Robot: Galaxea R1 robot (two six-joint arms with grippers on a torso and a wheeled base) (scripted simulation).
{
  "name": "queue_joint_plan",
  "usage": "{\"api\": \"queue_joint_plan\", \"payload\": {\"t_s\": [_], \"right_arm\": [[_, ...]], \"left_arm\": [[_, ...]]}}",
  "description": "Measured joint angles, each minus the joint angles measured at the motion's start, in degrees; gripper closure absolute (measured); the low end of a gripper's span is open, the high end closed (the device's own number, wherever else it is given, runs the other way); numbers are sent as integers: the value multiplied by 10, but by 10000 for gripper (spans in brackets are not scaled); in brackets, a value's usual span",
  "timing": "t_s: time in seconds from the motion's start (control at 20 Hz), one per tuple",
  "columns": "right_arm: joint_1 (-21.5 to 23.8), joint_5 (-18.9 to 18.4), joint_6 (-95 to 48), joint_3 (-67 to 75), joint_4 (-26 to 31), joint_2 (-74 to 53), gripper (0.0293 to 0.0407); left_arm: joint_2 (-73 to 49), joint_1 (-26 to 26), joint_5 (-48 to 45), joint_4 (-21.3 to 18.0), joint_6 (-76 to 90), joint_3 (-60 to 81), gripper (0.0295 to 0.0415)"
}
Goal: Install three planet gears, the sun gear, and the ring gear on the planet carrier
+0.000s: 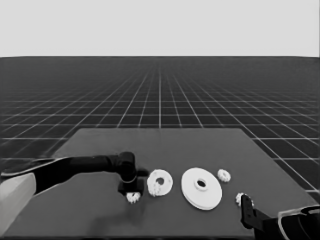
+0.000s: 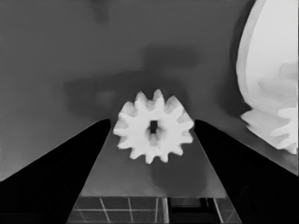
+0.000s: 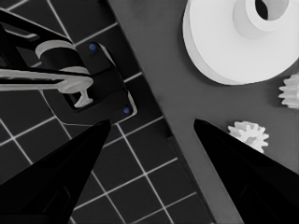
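Grid-lined floor stretches off behind a dark table (image 1: 165, 145) to a pale band above the horizon. Nearest, at the table's front right corner, the right gripper (image 1: 246, 212) waits with its fingers spread wide and nothing between them; its wrist view looks past the table's edge at the floor grid and some dark machinery (image 3: 79, 84) with pale bands and small blue lights. Just beside that gripper, near the right edge, lies a small gear (image 1: 241, 198), seen in the wrist view too (image 3: 249, 135). A little farther in and toward the left end, the left arm reaches in from the left edge, and the left gripper (image 1: 132, 192) holds another small gear (image 1: 133, 197). From the wrist, that gear (image 2: 153, 127) is held up off the tabletop between the two fingers (image 2: 60, 172), with a finger against either side, so it is clamped. Just beside it toward the middle sits the smaller round part (image 1: 160, 182), and a toothed gear (image 1: 154, 188) rests on its near side, showing at the edge of the left wrist view (image 2: 275, 130). Next along, about mid-table, lies the larger round part (image 1: 201, 188) with its raised hub and dark hole, flat on the tabletop and apart from the smaller one. Beyond its far right side lies one more small gear (image 1: 224, 175), close to the rim.
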Motion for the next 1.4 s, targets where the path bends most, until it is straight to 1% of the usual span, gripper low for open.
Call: {"api": "queue_joint_plan", "payload": {"t_s": [0.2, 0.3, 0.35, 0.7, 0.75, 0.8, 0.85, 0.9, 1.0, 1.2, 1.25, 1.3, 1.4], "right_arm": [[0, 0, 0, 0, 0, 0, 315], [0, 0, 0, 0, 0, 0, 315], [0, 0, 0, 0, 0, 0, 315], [0, 0, 0, 0, 0, 0, 315], [0, 0, 0, 0, 0, 0, 315], [0, 0, 0, 0, 0, 0, 315], [0, 0, 0, 0, 0, 0, 315], [0, 0, 0, 0, 0, 0, 315], [0, 0, 0, 0, 0, 0, 315], [0, 0, 0, 0, 0, 0, 315], [0, 0, 0, 0, 0, 0, 315], [0, 0, 0, 0, 0, 0, 315], [0, 0, 0, 0, 0, 0, 315]], "left_arm": [[1, 4, -2, 4, 2, -4, 326], [1, 4, -2, 4, 3, -4, 397], [1, 4, -2, 5, 3, -5, 398], [1, 4, -2, 5, 3, -5, 398], [-10, -38, 18, -42, -24, 39, 398], [-14, -75, 26, -74, -37, 59, 398], [-16, -97, 28, -94, -43, 67, 398], [-16, -110, 29, -106, -46, 70, 398], [-17, -121, 29, -118, -48, 73, 398], [-17, -126, 29, -123, -49, 73, 398], [65, -140, 20, -140, 0, -61, 398], [127, -148, 13, -148, 43, -163, 398], [190, -152, 5, -154, 98, -281, 398]]}}
